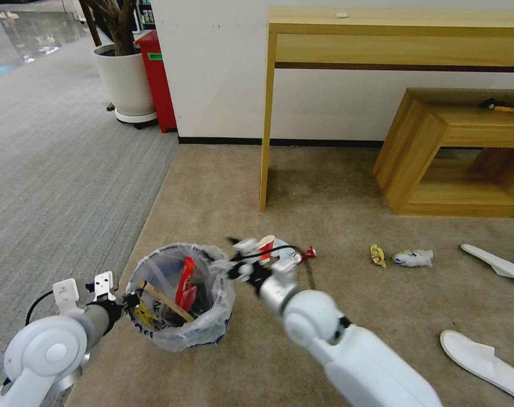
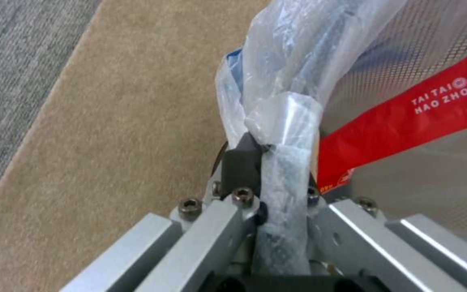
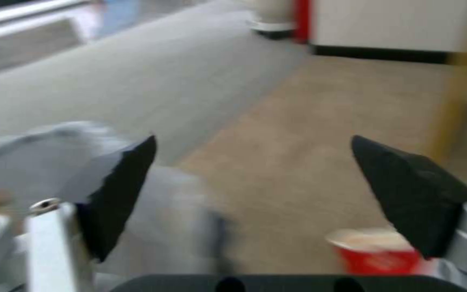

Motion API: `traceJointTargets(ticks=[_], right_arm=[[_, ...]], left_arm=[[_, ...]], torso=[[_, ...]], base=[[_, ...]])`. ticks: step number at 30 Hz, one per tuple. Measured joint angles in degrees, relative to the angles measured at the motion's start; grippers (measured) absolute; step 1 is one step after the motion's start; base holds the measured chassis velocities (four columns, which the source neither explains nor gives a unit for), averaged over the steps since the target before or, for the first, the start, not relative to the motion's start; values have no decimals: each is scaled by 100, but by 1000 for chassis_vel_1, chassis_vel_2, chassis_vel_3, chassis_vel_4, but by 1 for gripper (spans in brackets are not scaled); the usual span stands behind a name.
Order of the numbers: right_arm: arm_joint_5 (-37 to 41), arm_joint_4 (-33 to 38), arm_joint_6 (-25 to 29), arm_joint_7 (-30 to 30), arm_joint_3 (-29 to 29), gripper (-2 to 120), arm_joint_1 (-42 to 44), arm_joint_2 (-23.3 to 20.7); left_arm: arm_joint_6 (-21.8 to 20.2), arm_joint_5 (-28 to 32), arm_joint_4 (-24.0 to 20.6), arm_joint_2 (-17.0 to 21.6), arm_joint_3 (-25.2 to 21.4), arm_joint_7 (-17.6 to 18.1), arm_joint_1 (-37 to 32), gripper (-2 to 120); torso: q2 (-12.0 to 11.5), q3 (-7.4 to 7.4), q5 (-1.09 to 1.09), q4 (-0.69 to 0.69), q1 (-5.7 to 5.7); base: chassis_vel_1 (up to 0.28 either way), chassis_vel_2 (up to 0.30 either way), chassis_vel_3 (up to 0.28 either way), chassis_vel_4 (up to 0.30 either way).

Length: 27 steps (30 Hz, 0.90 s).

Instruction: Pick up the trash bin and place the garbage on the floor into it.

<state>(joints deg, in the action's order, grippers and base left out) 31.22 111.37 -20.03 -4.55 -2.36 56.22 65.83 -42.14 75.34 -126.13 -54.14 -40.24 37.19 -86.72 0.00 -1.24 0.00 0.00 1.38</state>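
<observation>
Two grippers split the work: the left gripper (image 1: pixel 133 298) clamps the trash bin (image 1: pixel 180 297) rim at nine o'clock to steady it on the floor (image 1: pixel 324 186), so the right gripper (image 1: pixel 234 257), jaws spread and empty at the bin's two o'clock, can collect the red paper cup (image 1: pixel 266 247).

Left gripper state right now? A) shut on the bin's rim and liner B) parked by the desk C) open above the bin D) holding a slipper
A: the left gripper is shut on the trash bin rim, with its clear liner pinched between the fingers.
</observation>
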Motion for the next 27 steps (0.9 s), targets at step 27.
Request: traceJointTargets(ticks=[27], right_arm=[[-1231,-645,766,692,2799,100,2347,-365]], left_arm=[[1,-150,-140,-124,26,-195,-50,0]], torso=[[0,-1,-3,-1,-1]], base=[[-116,-134,116,129]])
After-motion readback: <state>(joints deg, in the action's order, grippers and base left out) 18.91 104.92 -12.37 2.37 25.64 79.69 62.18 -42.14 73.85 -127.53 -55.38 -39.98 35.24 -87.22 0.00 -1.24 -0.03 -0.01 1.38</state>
